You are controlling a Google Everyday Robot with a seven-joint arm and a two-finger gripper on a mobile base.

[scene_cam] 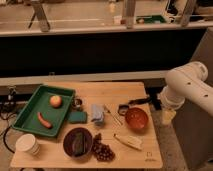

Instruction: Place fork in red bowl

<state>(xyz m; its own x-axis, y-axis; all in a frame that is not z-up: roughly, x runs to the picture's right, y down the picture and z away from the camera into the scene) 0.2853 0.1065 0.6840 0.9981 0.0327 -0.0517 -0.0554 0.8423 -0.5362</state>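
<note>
The fork (pixel 114 116) is a thin pale utensil lying flat on the wooden table (pixel 120 91), between a blue cloth (pixel 97 114) and the red bowl (pixel 136 119). The bowl is glossy orange-red, sits upright at the table's right side and looks empty inside. My white arm (pixel 186 89) comes in from the right. My gripper (pixel 156 102) is a pale shape at the table's right edge, just right of and slightly behind the bowl, and apart from the fork. It is near the end of a black-handled tool (pixel 135 103).
A green tray (pixel 30 112) at the left holds an apple (pixel 55 101) and an orange stick-shaped item (pixel 44 120). A plum-brown bowl (pixel 78 141), grapes (pixel 102 151), a cream-yellow oblong object (pixel 128 141), and a white cup (pixel 27 144) lie along the front, and a green sponge (pixel 77 116) lies just right of the tray.
</note>
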